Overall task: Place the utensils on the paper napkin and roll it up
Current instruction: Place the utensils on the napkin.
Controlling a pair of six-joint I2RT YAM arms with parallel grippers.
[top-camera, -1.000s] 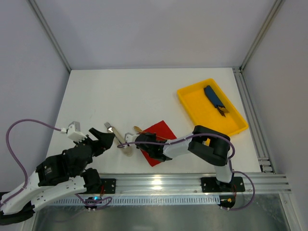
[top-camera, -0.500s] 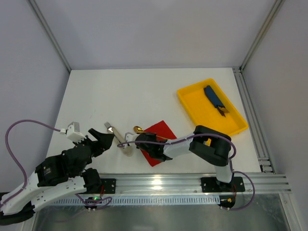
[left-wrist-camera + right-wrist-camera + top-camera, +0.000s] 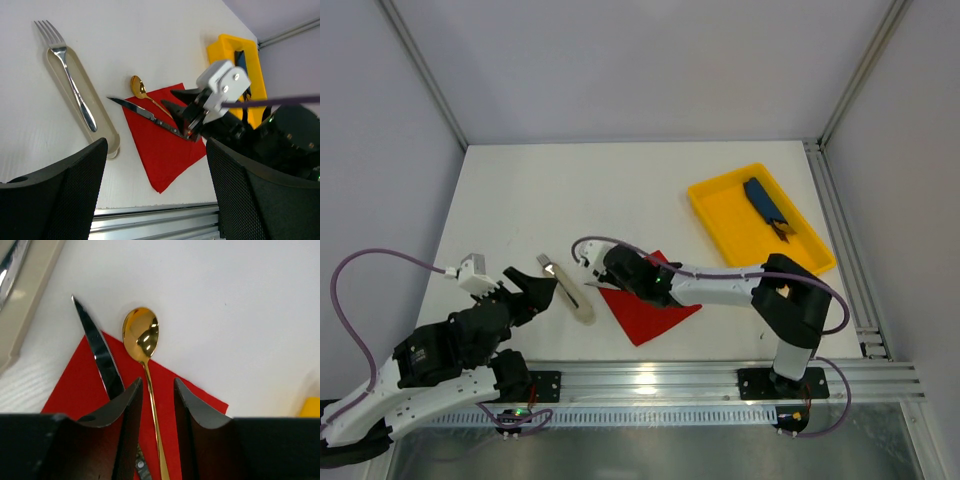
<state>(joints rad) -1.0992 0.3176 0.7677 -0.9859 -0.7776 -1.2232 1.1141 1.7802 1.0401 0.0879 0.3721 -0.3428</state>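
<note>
The red paper napkin (image 3: 650, 310) lies flat and unrolled on the white table (image 3: 620, 190), near the front edge. The gold spoon (image 3: 142, 334) rests with its handle on the napkin, and its bowl sticks out over the napkin's far edge onto the table. Just beside it lies a silver knife (image 3: 102, 357), also half on the napkin, its tip past the same edge. The right gripper (image 3: 156, 385) hangs over this edge of the napkin; its fingers (image 3: 131, 410) stand a little apart, with the spoon handle below them. The fork (image 3: 75, 90) is off the napkin, to its left, lying inside a beige sleeve (image 3: 106, 137). The left gripper (image 3: 156, 165) is left of the napkin, near the sleeve, with its fingers spread wide and holding nothing. A yellow tray (image 3: 805, 250) with a dark-blue item (image 3: 760, 195) stands well apart, behind the napkin on the right.
</note>
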